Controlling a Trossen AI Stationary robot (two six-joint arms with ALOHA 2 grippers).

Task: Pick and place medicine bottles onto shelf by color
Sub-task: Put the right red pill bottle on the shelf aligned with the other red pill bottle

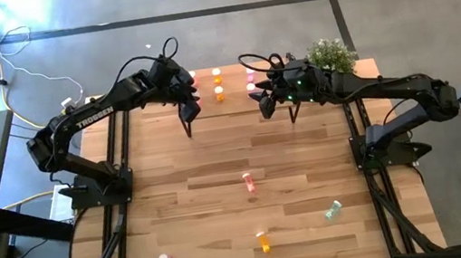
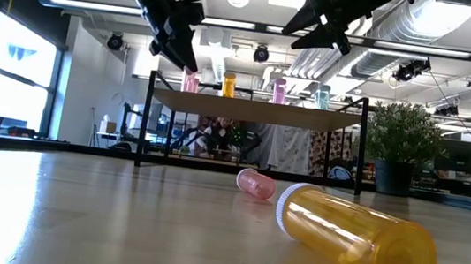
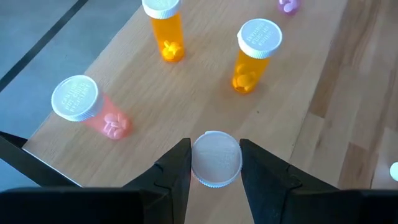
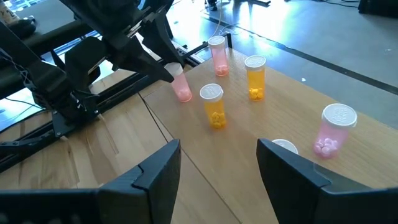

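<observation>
While over the shelf, left arm outstretched.

Shelf sits at the far edge of the counter, several bottles standing on it. Four more bottles lie scattered nearer the front, plant beside the shelf's right end.
</observation>
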